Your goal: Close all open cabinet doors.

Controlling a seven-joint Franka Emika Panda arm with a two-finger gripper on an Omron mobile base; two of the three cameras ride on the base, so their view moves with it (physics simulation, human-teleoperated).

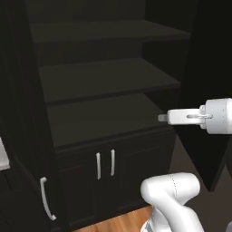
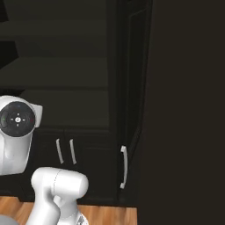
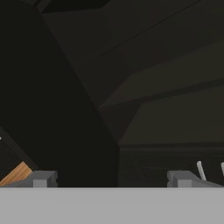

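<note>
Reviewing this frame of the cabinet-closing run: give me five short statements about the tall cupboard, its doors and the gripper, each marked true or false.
1. The tall matte black pantry doors stand open, baring the dark shelves. True: the right tall black door and the left tall black door are both swung out.
2. The two short black lower cabinet doors below the shelves hang open. False: they sit shut, their slim vertical silver handles side by side.
3. The two-finger gripper holds a silver handle. False: it holds nothing.
4. The gripper is beside the right tall door's inner face. True.
5. The shelves carry dishes. False: they look bare.
</note>
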